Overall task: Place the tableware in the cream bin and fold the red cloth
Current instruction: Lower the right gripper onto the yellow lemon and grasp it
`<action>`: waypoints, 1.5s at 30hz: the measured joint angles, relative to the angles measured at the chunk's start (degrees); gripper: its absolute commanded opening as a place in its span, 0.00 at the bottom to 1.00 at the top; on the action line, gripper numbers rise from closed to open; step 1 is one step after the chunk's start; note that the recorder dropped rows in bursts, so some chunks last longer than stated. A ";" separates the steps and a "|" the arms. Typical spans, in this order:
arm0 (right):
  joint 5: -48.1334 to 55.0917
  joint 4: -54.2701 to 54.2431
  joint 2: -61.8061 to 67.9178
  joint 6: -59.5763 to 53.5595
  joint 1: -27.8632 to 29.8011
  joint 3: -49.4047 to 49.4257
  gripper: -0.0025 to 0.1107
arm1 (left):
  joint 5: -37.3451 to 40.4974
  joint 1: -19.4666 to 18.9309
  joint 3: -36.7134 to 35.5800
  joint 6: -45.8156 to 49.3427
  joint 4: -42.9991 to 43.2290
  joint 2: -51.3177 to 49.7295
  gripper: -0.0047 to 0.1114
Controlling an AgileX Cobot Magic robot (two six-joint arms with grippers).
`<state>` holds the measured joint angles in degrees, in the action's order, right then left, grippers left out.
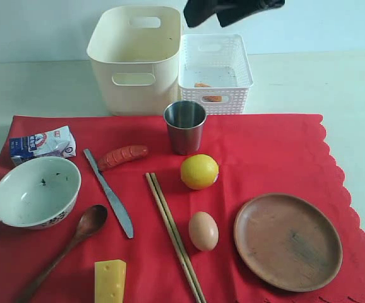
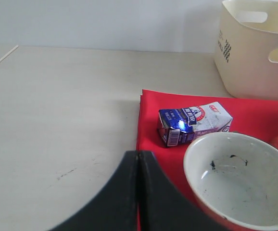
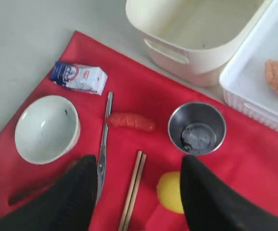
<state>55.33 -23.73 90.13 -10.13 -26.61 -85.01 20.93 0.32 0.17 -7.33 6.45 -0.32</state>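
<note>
The red cloth [image 1: 264, 151] lies flat on the table. On it are the white bowl [image 1: 36, 191], the knife [image 1: 110, 194], the dark spoon [image 1: 69, 246], the chopsticks [image 1: 173, 233], the steel cup [image 1: 184, 126] and the brown plate [image 1: 288, 241]. The cream bin [image 1: 135, 57] stands empty behind the cloth. My right gripper [image 3: 139, 161] hangs open high above the chopsticks [image 3: 132, 190] and cup [image 3: 197, 127], and shows dark at the top of the exterior view [image 1: 223, 12]. My left gripper [image 2: 138, 154] is shut on nothing, over the cloth's edge beside the bowl [image 2: 240, 183].
A sausage [image 1: 123, 156], lemon [image 1: 199, 171], egg [image 1: 203, 231], cheese [image 1: 110, 281] and milk carton [image 1: 42, 143] also lie on the cloth. The white lattice basket [image 1: 215, 72] stands right of the bin with an orange item inside. Bare table surrounds the cloth.
</note>
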 measured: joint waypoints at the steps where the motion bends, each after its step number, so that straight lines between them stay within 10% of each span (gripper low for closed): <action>1: 0.13 0.00 -0.12 -0.76 0.00 0.86 0.47 | 0.00 0.00 0.00 0.00 0.00 0.00 0.04; 23: 2.49 0.10 13.99 -10.74 0.00 8.73 0.63 | 0.00 0.00 0.00 0.00 0.00 0.00 0.04; 34: -6.72 21.42 21.22 9.69 -8.49 8.73 0.72 | 0.00 0.00 0.00 0.00 0.00 0.00 0.04; 45: -9.78 16.18 27.01 12.70 -8.63 8.73 0.74 | 0.00 0.00 0.00 0.00 0.00 0.00 0.04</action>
<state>45.55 -7.55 117.15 2.57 -35.24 -76.29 20.93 0.32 0.17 -7.33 6.45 -0.32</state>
